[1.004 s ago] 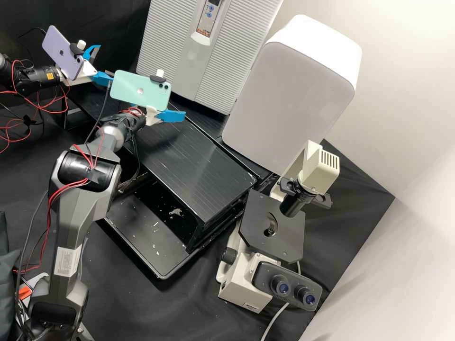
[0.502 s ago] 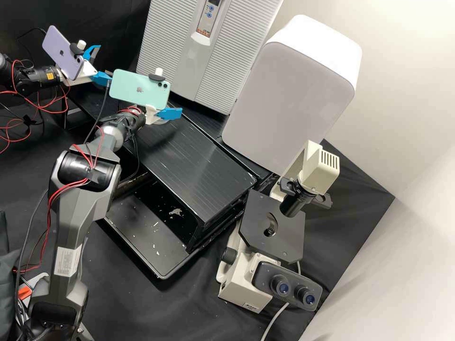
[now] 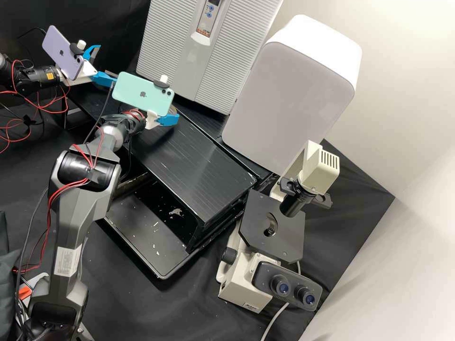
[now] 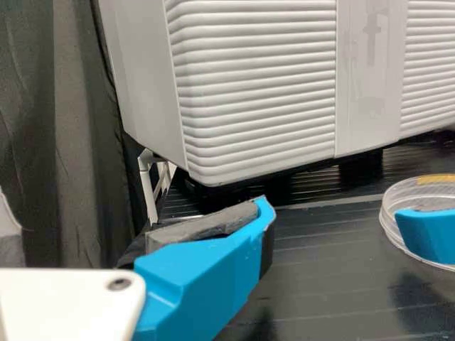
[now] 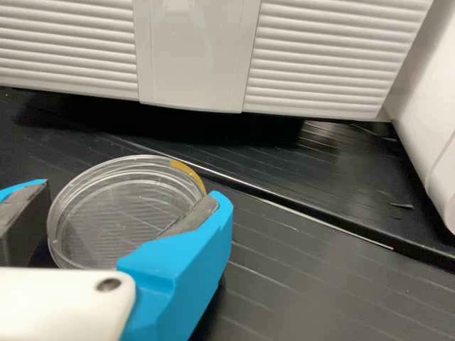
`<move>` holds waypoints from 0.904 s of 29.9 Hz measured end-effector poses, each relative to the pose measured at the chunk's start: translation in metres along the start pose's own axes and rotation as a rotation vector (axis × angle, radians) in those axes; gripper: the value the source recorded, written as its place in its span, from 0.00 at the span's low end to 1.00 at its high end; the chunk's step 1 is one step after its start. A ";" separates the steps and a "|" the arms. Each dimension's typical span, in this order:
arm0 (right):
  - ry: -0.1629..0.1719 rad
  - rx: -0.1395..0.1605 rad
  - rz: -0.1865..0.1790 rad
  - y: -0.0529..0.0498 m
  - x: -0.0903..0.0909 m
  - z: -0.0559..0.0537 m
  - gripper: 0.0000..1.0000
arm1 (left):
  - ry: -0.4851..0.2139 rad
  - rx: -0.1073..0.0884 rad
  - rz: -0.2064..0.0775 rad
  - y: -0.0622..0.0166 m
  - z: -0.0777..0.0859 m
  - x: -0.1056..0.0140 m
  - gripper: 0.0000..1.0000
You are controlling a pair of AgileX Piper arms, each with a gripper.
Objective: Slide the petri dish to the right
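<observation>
The petri dish (image 5: 117, 217), lower left in the right wrist view, is seemingly grasped by the right end effector (image 5: 128, 195). The rightward slide along the desk (image 5: 320, 284) is judged mostly undone.

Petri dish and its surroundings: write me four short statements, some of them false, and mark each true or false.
The petri dish lies between the right gripper's fingers. True.
The dish is full of blue liquid. False: it looks clear and empty.
The dish rests on the black ribbed platform. True.
The microscope touches the dish. False: it stands apart, past the platform's other end.
</observation>
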 end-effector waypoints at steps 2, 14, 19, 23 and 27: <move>-0.011 0.007 -0.006 0.000 0.000 0.001 0.00 | 0.000 0.000 0.000 0.0000 0.000 0.000 1.00; -0.062 0.065 -0.064 -0.004 -0.001 0.005 1.00 | 0.000 0.000 0.000 0.0000 0.000 0.000 1.00; -0.061 0.092 -0.076 -0.001 -0.002 0.007 1.00 | 0.000 0.000 0.000 0.0000 0.000 0.000 1.00; -0.072 0.110 -0.082 -0.002 -0.003 0.010 0.00 | 0.000 0.000 0.000 0.0000 0.000 0.000 1.00; -0.071 0.103 -0.082 -0.001 -0.007 0.012 0.00 | 0.000 0.000 0.000 0.0000 0.000 0.000 1.00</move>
